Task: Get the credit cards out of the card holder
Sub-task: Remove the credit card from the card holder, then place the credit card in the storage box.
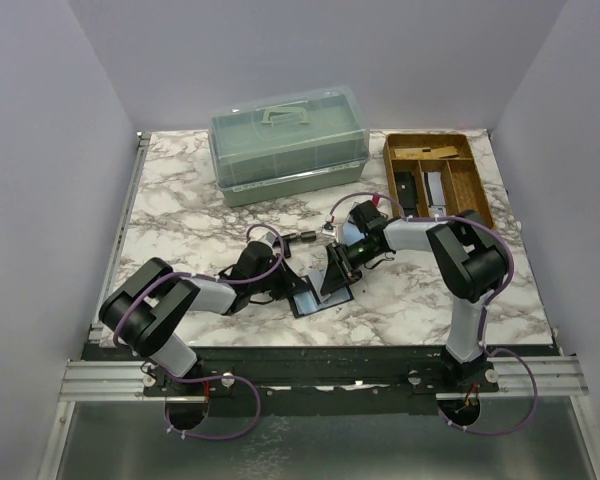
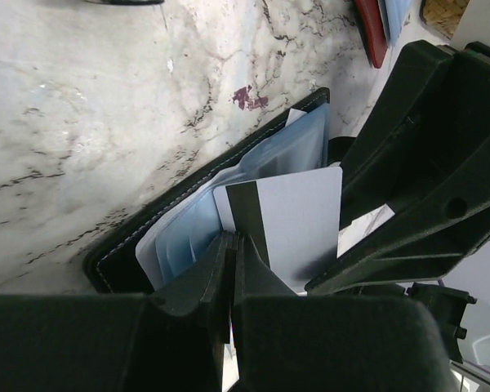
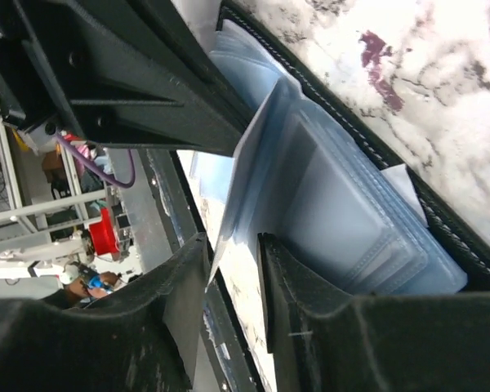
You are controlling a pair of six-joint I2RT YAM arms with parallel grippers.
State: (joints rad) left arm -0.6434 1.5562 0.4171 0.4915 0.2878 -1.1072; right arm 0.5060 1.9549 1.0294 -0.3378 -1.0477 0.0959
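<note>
Left wrist view: do I have the card or not?

— You have it. Your left end effector [image 2: 233, 242] is clenched on the credit card [image 2: 298, 216], at the edge beside the dark stripe. The card stands just above the open card holder [image 2: 118, 265], which lies on the marbled bench [image 2: 106, 98]. I cannot tell if any corner sits in a pocket.

— And my right side?

— In the right wrist view your right end effector [image 3: 229, 257] is released. The jaws stand apart around a thin pale sheet, with a gap on the right side only. I take this sheet for the other edge of the same card. It grasps nothing.

— How do I do this step well?

— First back the right fingers fully away from the card, otherwise it may scrape on them and twist in your pinch. Then move the card along its own plane, slowly, and lay it flat on bare bench beside the holder. Nothing presses the holder down, so I think a caught corner would drag it along.

— How will the things behave?

— The card is stiff, flat, glossy and silvery grey, so a pinch near the edge can slip. The plastic sleeves [image 3: 351, 220] are soft, pale blue and half transparent, and they bend like pages. The cover looks like black leather with light stitching.
</note>
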